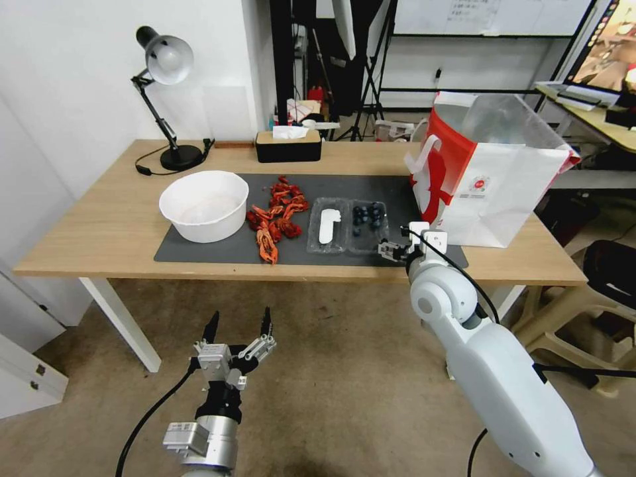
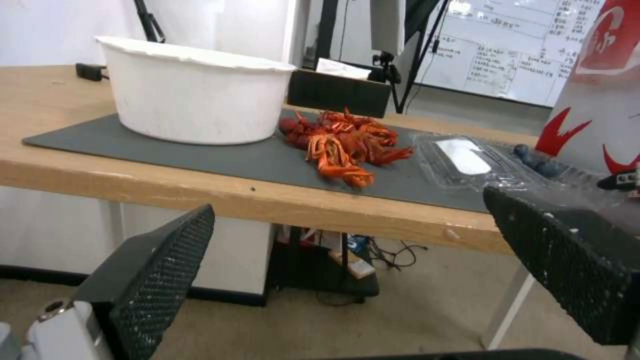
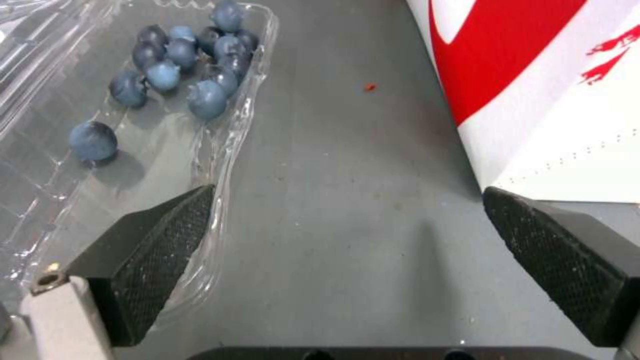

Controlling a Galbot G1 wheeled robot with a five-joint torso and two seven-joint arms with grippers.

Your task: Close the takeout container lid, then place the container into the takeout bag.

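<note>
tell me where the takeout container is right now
In the head view the takeout container lies open on the dark mat, between the red crayfish pile on its left and the takeout bag on its right.

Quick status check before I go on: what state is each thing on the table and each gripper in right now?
takeout container: open flat on the mat, blueberries in one half
lid: folded back, sticker showing
takeout bag: upright, mouth open
white bowl: upright
crayfish: loose pile on the mat
desk lamp: looks unlit
right gripper: open, beside the container
left gripper: open, in front of the table
</note>
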